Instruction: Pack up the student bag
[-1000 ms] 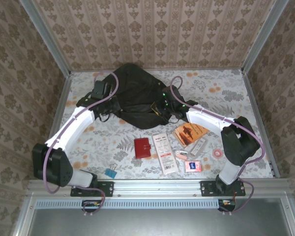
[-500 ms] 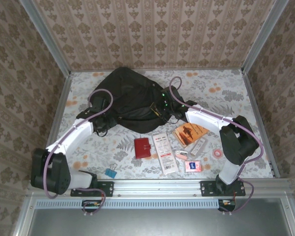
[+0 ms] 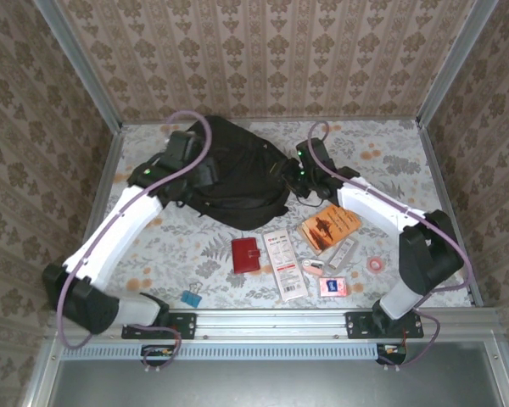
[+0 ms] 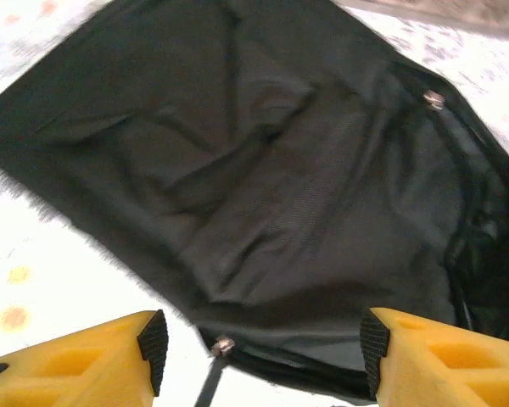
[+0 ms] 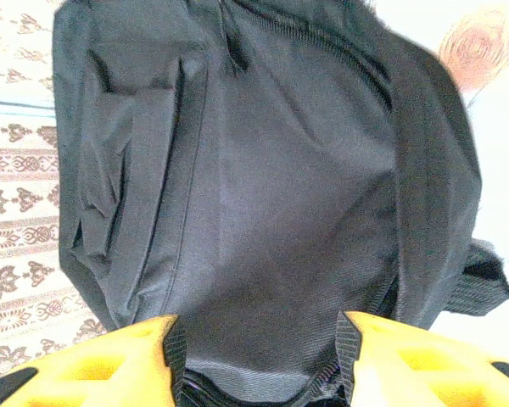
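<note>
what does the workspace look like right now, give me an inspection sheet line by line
surface: floral table cover, flat, no spills seen
job's things: student bag, black, slumped at the back centre
clutter: red wallet, white paper slip, orange booklet, blue binder clip, pink tape roll, all loose in front of the bag
grippers: left gripper open over the bag's edge; right gripper open at the bag's right side
cables: left purple cable and right purple cable loop above the wrists
surroundings: patterned walls; metal rail at the near edge
</note>
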